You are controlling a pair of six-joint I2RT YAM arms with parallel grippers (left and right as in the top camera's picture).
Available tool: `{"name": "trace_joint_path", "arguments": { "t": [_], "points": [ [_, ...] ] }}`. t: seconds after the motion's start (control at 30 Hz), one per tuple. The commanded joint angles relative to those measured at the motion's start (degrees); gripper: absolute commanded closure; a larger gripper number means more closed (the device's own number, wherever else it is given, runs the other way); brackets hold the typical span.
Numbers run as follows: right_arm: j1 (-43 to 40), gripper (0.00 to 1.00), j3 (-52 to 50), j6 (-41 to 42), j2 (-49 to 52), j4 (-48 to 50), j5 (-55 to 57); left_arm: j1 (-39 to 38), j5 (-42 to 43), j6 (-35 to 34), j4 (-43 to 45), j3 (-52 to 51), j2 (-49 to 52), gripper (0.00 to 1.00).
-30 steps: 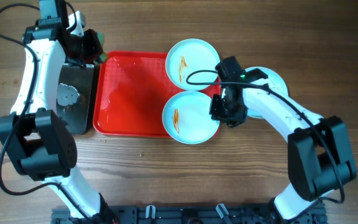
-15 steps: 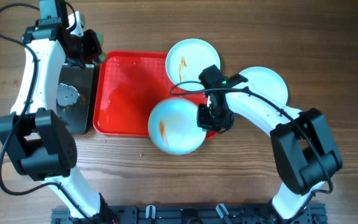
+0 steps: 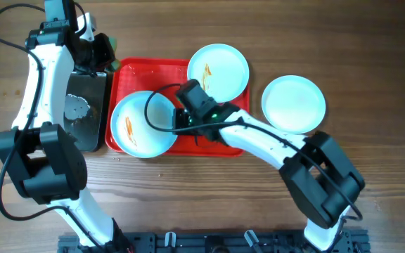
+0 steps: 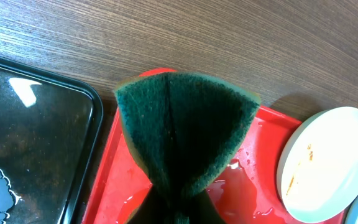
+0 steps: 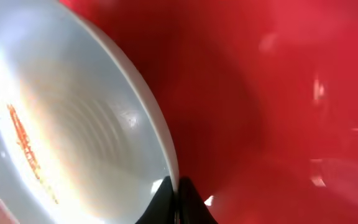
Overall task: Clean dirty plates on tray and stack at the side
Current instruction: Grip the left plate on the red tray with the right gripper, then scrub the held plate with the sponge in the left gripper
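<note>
The red tray (image 3: 188, 81) lies at mid-table. My right gripper (image 3: 180, 118) is shut on the rim of a sauce-streaked plate (image 3: 140, 125) and holds it over the tray's left front part; in the right wrist view the fingers (image 5: 176, 198) pinch the plate's rim (image 5: 73, 124) above the tray (image 5: 278, 93). A second streaked plate (image 3: 219, 70) sits on the tray's far right corner and shows in the left wrist view (image 4: 325, 165). A plate without streaks (image 3: 293, 104) rests on the table to the right. My left gripper (image 3: 103, 53) is shut on a green sponge (image 4: 185, 134) above the tray's far left corner (image 4: 123, 162).
A black glossy tray (image 3: 83, 112) with wet patches lies left of the red tray; it also shows in the left wrist view (image 4: 30, 137). Water pools on the red tray floor. Wooden table surrounds everything.
My right gripper has carried the streaked plate leftward, from the tray's front right corner to its left front part. The left arm has not moved.
</note>
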Motion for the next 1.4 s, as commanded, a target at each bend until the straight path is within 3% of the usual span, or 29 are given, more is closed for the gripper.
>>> {"name": "trace_joint_path", "arguments": {
  "t": [0.0, 0.1, 0.17, 0.3, 0.4, 0.53, 0.57, 0.63, 0.7, 0.77, 0.87, 1.0, 1.03, 1.07, 1.17, 1.23, 1.37],
  "points": [
    [-1.4, 0.76, 0.7, 3.1, 1.0, -0.3, 5.6, -0.1, -0.3, 0.0, 0.1, -0.2, 0.2, 0.96],
    [-2.1, 0.64, 2.3, -0.2, 1.0, -1.7, 3.3, -0.1, -0.3, 0.0, -0.1, -0.2, 0.2, 0.96],
    [-3.6, 0.57, 7.5, -9.6, 2.2, -6.2, 1.8, -0.1, -0.3, 0.0, -0.6, -0.2, 0.2, 0.96],
    [-5.4, 0.55, 21.0, -24.5, 10.6, -16.1, -0.6, -0.1, -0.3, 0.0, -0.7, -0.3, 0.2, 0.96],
    [-5.7, 0.57, 25.3, -28.5, 15.3, -18.2, -3.1, -0.1, -0.3, 0.0, -0.7, -0.4, 0.2, 0.96],
    [-5.7, 0.67, 25.2, -26.5, 18.3, -17.9, -3.4, -0.1, -0.3, 0.0, -0.7, -0.4, 0.5, 0.96],
    [-5.7, 0.75, 25.3, -24.8, 18.8, -17.4, -3.3, -0.1, -0.3, 0.0, -0.7, -0.4, 0.8, 0.96],
    [-5.7, 0.89, 25.2, -19.5, 19.1, -17.5, -2.4, -0.1, -0.3, 0.0, -0.6, -1.2, 0.9, 0.96],
    [-5.7, 0.96, 25.3, -11.3, 19.1, -18.2, -2.3, -0.1, -0.3, 0.0, 0.0, -3.3, 0.9, 0.96],
    [-5.8, 0.96, 25.2, -3.1, 19.1, -19.7, -0.9, -0.1, -0.3, 0.0, 0.5, -5.3, 0.9, 0.96],
    [-6.4, 0.96, 25.2, -1.0, 19.1, -19.7, -0.8, -1.0, -0.3, 0.0, 1.1, -8.5, 0.9, 0.96],
    [-7.5, 0.94, 25.2, -2.8, 19.1, -17.7, -5.5, -4.7, -0.9, 0.1, 1.2, -11.0, 0.9, 0.96],
    [-7.5, 0.87, 25.2, -5.5, 19.1, -16.3, -7.2, -6.1, -6.4, 0.2, 1.3, -11.9, 0.9, 0.96],
    [-7.5, 0.86, 25.2, -5.6, 19.1, -16.1, -7.2, -6.8, -10.7, 0.2, 1.4, -12.4, 0.9, 0.96],
    [-7.5, 0.88, 25.2, -6.2, 19.1, -16.0, -7.2, -7.7, -13.8, 3.3, 2.7, -13.6, 0.9, 0.96],
    [-7.5, 0.96, 25.2, -7.5, 19.1, -15.8, -7.0, -8.1, -13.8, 6.8, 5.0, -16.0, 0.9, 0.96],
    [-7.5, 0.95, 25.2, -7.7, 19.2, -15.8, -7.0, -9.5, -13.8, 7.6, 9.0, -20.9, 1.1, 0.96]
  ]
}}
